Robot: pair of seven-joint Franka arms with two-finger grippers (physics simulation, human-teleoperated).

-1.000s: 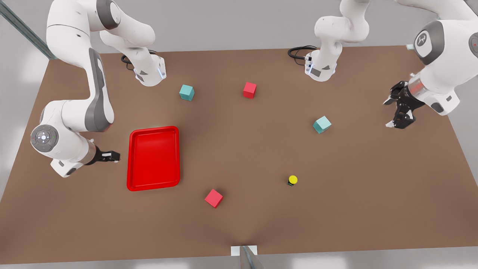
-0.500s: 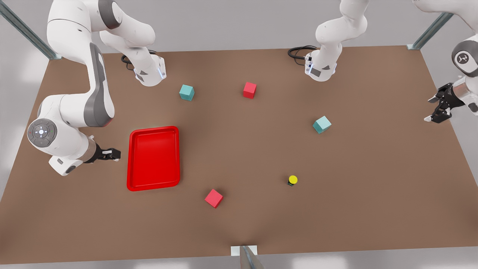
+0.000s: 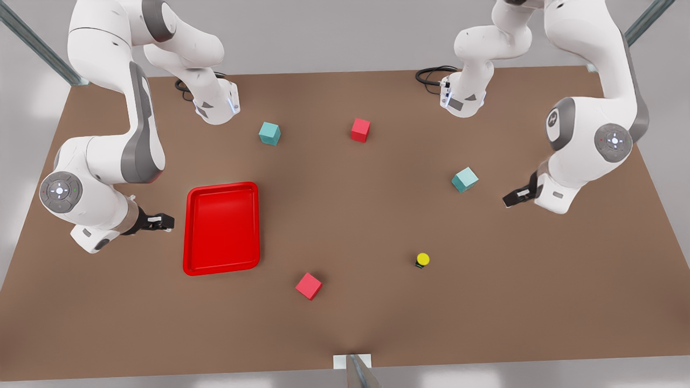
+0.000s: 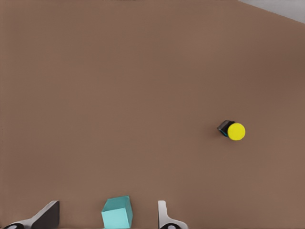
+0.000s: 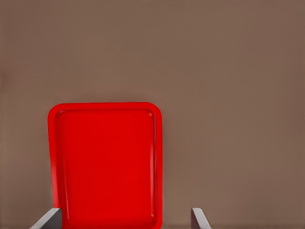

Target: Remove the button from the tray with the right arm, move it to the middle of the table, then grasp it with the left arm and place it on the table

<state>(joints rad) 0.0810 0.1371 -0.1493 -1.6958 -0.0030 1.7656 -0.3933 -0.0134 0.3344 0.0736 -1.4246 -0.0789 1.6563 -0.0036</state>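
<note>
The button (image 3: pixel 422 260), yellow cap on a dark body, lies on the bare table (image 3: pixel 356 215), right of centre in the front view and far from the tray (image 3: pixel 221 229). The red tray holds nothing. My right gripper (image 3: pixel 161 222) hovers just off the tray's left rim in the front view, open; its wrist view looks over the tray (image 5: pixel 107 162) between spread fingers (image 5: pixel 47 218). My left gripper (image 3: pixel 515 198) hangs at the front view's right, open, near a teal cube (image 3: pixel 464 179). Its wrist view shows the button (image 4: pixel 233 130) well beyond its fingers (image 4: pixel 47 214).
Two red cubes (image 3: pixel 360 130) (image 3: pixel 308 285) and another teal cube (image 3: pixel 269 133) are scattered on the table. The nearer teal cube (image 4: pixel 116 212) sits between the left fingers in the wrist view, though lower down. Both arm bases stand at the far edge.
The left arm swung out past the table's right edge, then back in over the table beside the teal cube. The right arm shifted only slightly. The button stayed put.
</note>
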